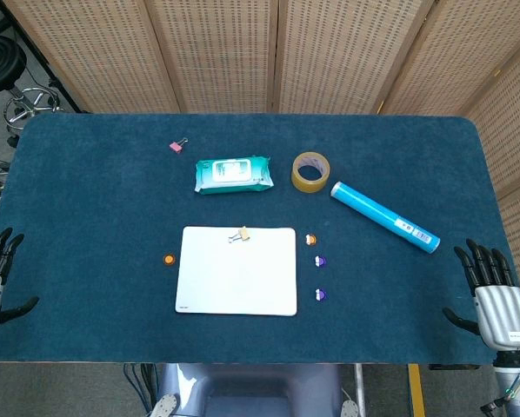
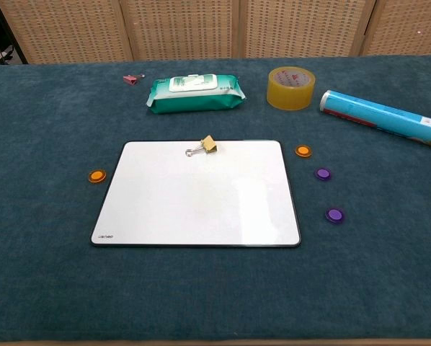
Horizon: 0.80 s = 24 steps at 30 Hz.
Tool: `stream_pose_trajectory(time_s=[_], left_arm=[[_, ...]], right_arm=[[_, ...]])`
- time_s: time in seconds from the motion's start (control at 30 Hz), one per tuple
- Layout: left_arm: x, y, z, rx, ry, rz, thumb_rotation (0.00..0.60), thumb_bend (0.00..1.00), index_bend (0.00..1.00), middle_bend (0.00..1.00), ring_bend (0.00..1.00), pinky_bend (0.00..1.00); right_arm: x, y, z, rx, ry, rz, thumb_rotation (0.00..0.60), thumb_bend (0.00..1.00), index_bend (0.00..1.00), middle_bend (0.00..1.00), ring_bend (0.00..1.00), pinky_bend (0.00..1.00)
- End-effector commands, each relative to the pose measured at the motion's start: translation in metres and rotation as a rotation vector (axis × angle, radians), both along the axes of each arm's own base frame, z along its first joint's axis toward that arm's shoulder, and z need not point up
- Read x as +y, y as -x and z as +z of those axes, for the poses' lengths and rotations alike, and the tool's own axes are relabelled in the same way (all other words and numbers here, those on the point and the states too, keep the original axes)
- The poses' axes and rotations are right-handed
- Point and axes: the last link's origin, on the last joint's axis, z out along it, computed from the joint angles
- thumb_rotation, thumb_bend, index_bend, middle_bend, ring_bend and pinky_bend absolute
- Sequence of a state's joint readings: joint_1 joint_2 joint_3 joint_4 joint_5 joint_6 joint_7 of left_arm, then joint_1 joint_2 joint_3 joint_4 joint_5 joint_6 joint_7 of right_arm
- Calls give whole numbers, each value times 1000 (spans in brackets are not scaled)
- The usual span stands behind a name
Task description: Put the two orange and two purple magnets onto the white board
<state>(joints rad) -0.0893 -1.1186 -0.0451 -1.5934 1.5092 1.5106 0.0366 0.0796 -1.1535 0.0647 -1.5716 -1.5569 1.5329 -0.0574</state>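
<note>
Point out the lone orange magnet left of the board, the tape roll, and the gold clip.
orange magnet (image 2: 96, 176), chest view, top face
tape roll (image 2: 291, 88), chest view, outer side
gold clip (image 2: 209, 144), chest view, body

Woven screen panels (image 1: 243, 52) behind blue-felt table (image 1: 95, 174); black stool (image 1: 1, 62) on grey floor, upper left.

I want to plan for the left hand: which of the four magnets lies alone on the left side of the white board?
The orange magnet left of the white board; the other three lie on its right.
</note>
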Motion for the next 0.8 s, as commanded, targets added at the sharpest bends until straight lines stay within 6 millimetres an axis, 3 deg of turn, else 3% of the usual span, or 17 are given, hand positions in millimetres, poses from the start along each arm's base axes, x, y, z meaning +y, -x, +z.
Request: stream_pose_trajectory(time_s=[0.03, 0.2, 0.43, 0.53, 0.63, 0.8], left_arm=[[0, 1, -3, 9, 18, 12, 600, 109, 0, 0, 0, 19], [5, 0, -8, 4, 53, 8, 600, 109, 0, 0, 0, 15], [39, -15, -31, -15, 166, -34, 600, 109, 21, 0, 0, 0], [57, -26, -48, 11, 220, -64, 600, 108, 93, 0, 0, 0], [82, -43, -80, 52, 317, -99, 600, 151, 174, 0, 0, 0], [101, -55, -106, 76, 362, -85, 600, 207, 266, 0, 0, 0]], right_arm=[[0, 0, 0, 0, -1, -2, 600, 0, 0, 0, 0, 0], [1, -1, 1, -6, -2, 1, 600, 0, 0, 0, 0, 0], [0, 1, 1, -15, -9, -16, 600, 0, 0, 0, 0, 0], [-2, 3, 1, -15, -11, -29, 600, 0, 0, 0, 0, 0], [-5, 6, 1, -16, -15, -47, 600, 0, 0, 0, 0, 0], [-7, 10, 1, -18, -19, -64, 600, 0, 0, 0, 0, 0]])
